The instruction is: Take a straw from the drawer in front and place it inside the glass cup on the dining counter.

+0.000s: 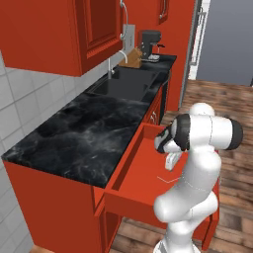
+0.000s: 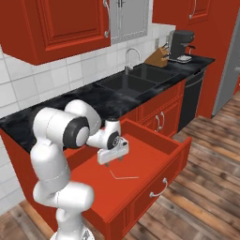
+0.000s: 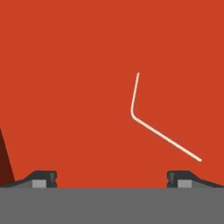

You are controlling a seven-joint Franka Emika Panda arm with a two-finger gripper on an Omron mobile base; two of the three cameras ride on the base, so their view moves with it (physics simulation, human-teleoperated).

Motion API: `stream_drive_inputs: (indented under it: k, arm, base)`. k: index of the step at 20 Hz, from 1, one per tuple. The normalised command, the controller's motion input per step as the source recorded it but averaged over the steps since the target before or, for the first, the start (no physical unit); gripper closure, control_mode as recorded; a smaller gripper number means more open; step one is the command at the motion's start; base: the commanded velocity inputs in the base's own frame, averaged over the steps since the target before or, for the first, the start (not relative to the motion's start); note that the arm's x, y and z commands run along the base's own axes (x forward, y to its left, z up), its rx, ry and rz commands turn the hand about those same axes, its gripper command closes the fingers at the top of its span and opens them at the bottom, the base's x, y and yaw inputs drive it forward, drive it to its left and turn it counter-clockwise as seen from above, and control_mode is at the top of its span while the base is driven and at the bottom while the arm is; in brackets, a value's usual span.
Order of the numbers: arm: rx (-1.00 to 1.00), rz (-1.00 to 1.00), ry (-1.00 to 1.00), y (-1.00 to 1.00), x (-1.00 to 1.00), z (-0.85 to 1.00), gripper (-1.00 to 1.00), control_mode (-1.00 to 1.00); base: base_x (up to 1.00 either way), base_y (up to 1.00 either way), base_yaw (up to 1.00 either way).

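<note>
The red drawer [image 2: 157, 149] stands pulled wide out of the cabinetry, its silver handle [image 2: 159, 188] facing the floor side. On its flat red floor lies the thin pale straw [image 2: 124, 177] [image 1: 166, 179], bent near one end. My gripper [image 2: 114, 161] [image 1: 171, 163] hangs a little above the drawer floor, pointing down, open with nothing between its fingers. In the hand view the straw [image 3: 162, 136] lies up and right of the midpoint of the gripper [image 3: 112, 178], its long leg reaching toward the right fingertip [image 3: 179, 176]. The glass cup and the dining counter are out of view.
A black marble worktop [image 1: 84, 133] runs behind the drawer, with a sink [image 2: 131, 82], faucet [image 2: 129, 56], knife block [image 2: 157, 57] and coffee machine [image 2: 180, 44]. Red wall cabinets [image 2: 61, 23] hang overhead. Wooden floor [image 2: 206, 159] lies to the right of the drawer.
</note>
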Motion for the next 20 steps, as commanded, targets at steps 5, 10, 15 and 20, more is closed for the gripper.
stream_drive_inputs:
  k: [5, 10, 15, 20]
  arm:
    - [0.00, 0.19, 0.00, 0.00, 0.27, -0.53, -1.00, -1.00]
    - [0.00, 0.15, 0.00, 0.00, 0.10, -0.50, -1.00, -1.00]
    - [0.00, 0.08, 0.00, 0.00, 0.00, -0.40, -1.00, -1.00]
    - [0.01, 0.00, 0.00, 0.00, 0.00, -0.27, -1.00, -1.00]
  base:
    - [0.00, 0.00, 0.00]
    - [0.00, 0.00, 0.00]
    - [0.00, 0.00, 0.00]
    - [0.00, 0.00, 0.00]
